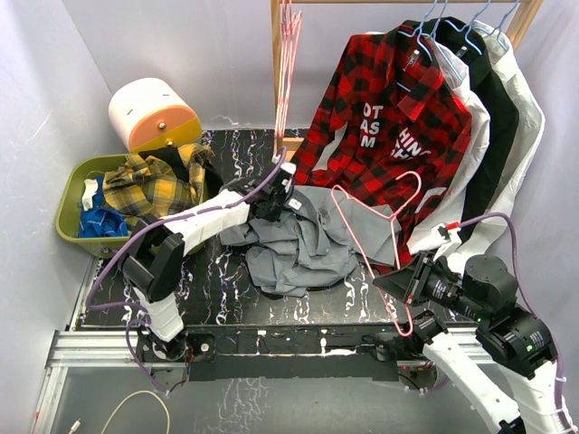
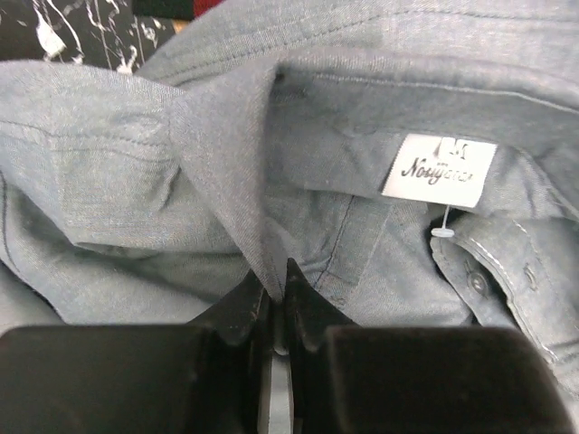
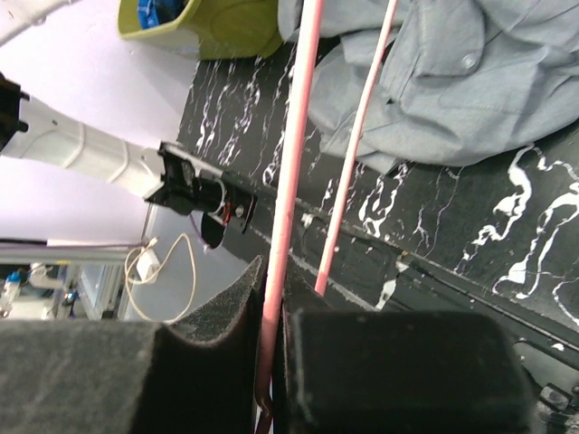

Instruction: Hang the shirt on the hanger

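The grey shirt [image 1: 298, 240] lies crumpled on the black marbled table. My left gripper [image 1: 274, 201] is shut on the shirt's collar near the neck label. In the left wrist view the collar fold [image 2: 231, 163] runs into the closed jaws, with the white neck label [image 2: 440, 170] to the right. My right gripper [image 1: 405, 280] is shut on the pink hanger [image 1: 373, 221] near its lower corner and holds it tilted over the shirt's right side. In the right wrist view the hanger [image 3: 294, 154] passes between the jaws, and the shirt [image 3: 461, 72] lies beyond.
A green bin [image 1: 77, 212] with yellow plaid and blue clothes stands at the left. A red-black plaid shirt [image 1: 389, 117] and other garments hang on blue hangers from the wooden rack [image 1: 277, 63] at the back. Spare pink hangers [image 1: 289, 54] hang on the rack.
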Tool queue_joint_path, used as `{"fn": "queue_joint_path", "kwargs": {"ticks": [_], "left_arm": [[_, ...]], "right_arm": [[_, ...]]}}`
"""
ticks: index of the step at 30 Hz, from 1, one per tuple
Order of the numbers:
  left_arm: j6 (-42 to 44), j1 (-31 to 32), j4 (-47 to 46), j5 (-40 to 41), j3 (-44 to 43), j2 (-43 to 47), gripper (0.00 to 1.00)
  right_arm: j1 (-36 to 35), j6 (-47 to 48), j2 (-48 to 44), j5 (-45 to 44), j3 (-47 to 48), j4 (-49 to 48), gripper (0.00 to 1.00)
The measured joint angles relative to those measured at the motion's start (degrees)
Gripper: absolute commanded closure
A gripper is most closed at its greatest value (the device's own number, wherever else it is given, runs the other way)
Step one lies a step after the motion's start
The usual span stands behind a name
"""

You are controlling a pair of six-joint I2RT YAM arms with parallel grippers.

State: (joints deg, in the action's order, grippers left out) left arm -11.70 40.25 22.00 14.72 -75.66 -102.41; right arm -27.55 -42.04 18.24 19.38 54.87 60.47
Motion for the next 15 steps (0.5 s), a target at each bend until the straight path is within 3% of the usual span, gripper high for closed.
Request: {"fn": "queue_joint_path", "kwargs": {"ticks": [10, 15], "left_arm": [[7.74, 0.00, 1.01, 0.07, 0.11, 14.58, 0.94], [9.70, 0.02, 2.80, -0.13, 0.11, 17.38, 0.93]], "right_arm": [[3.34, -0.20, -1.62, 11.58, -5.95, -4.63, 0.92], [8.07, 0.22, 0.46, 17.79, -8.09, -10.38, 0.92]]}}
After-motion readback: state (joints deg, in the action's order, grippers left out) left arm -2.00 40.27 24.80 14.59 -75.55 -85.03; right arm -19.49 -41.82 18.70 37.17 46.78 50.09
